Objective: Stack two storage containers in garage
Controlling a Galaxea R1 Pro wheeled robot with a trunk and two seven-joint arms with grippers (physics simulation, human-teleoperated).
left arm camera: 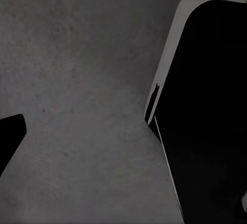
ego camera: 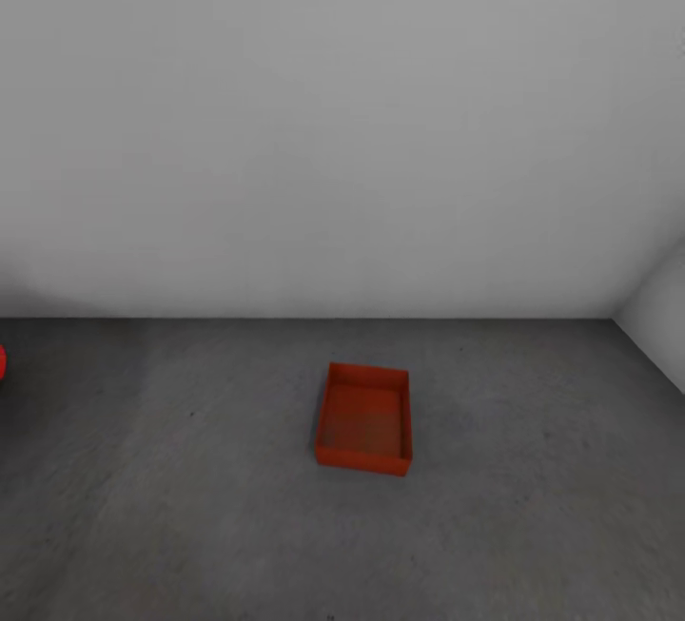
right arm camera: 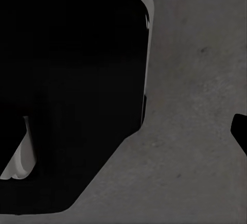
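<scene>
A red-orange storage container is sitting open-side up on the dark concrete floor, lower centre of the head view, long axis running toward the white-grey wall. A red sliver is showing at the left edge. In the wrist views the robot's dark base is looming over concrete; I cannot tell either gripper's opening.

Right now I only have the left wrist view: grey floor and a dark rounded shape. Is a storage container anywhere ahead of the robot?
Observer: Yes. The head view shows one red-orange storage container on the concrete floor, near the middle, short of the grey wall.
Operator: Is anything in it or on it?
Observer: No. It is open-topped and empty, with nothing stacked on it.
Operator: Where is the second one?
Observer: I cannot confirm it. There is a red sliver at the head view's left edge, too cut off to identify.
</scene>
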